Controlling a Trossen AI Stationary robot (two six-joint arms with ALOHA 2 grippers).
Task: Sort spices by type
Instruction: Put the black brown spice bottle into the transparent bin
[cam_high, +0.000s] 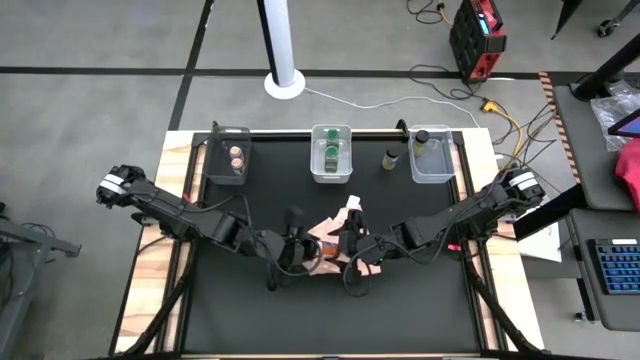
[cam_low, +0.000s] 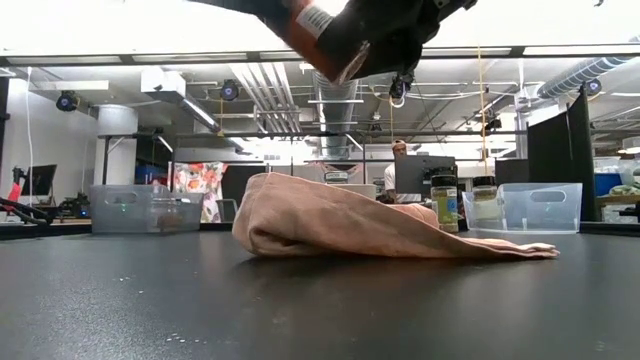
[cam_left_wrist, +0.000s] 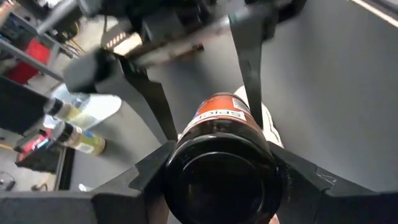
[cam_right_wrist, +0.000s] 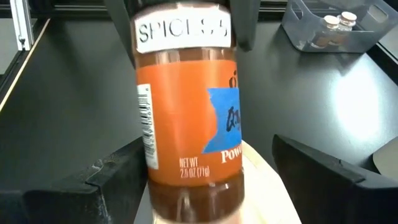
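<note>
My left tool (cam_left_wrist: 217, 180) is closed on a spice jar (cam_right_wrist: 186, 118) by its dark lid end, holding it above the pink cloth (cam_low: 350, 225) near the middle of the desk (cam_high: 420, 310). The jar has an orange label with a barcode, "NET WT 2.5 OZ (71g)", a blue patch, and a word starting "Pow"; a white band near one end reads "SPICES". My right tool (cam_right_wrist: 205, 180) sits just beside it with its fingers spread wide on either side of the jar's body, not pressing on it as far as I can see. The cloth lies crumpled under both tools.

Farther off, along the desk's back edge, three clear bins stand in a row. The bin toward the back left corner (cam_high: 228, 160) holds two jars with tan-pink lids (cam_high: 237, 160). The middle bin (cam_high: 331, 153) holds jars with green lids (cam_high: 331, 152). The bin toward the back right corner (cam_high: 433, 158) holds a dark-lidded jar (cam_high: 421, 139), and another dark-lidded jar (cam_high: 391, 158) stands on the desk between the middle and right bins. Their labels are too small to read.
</note>
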